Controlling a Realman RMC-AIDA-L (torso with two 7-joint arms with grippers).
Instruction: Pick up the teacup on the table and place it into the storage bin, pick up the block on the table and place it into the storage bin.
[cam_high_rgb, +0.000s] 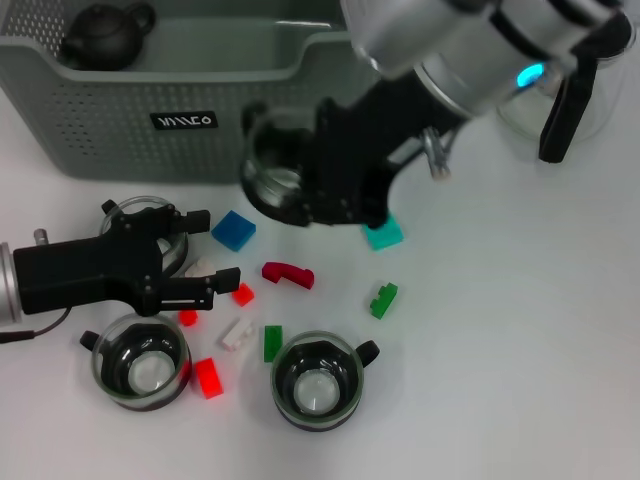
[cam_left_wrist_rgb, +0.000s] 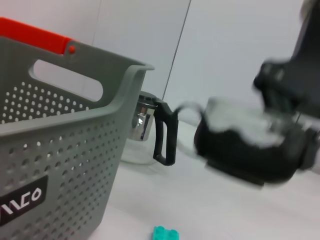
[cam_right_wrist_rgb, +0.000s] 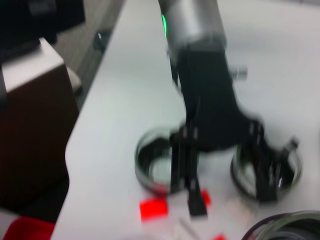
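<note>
The right pincer (cam_high_rgb: 275, 185) is clamped on a glass teacup (cam_high_rgb: 268, 172) with a dark base, held above the white surface (cam_high_rgb: 500, 320) just in front of the grey-green perforated storage bin (cam_high_rgb: 100, 130). The left pincer (cam_high_rgb: 205, 255) hangs apart over small blocks, near a blue block (cam_high_rgb: 233, 229).

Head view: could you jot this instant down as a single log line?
right gripper: shut on teacup, carried beside storage bin | left gripper: open, low over blocks | dark teapot: in bin
</note>
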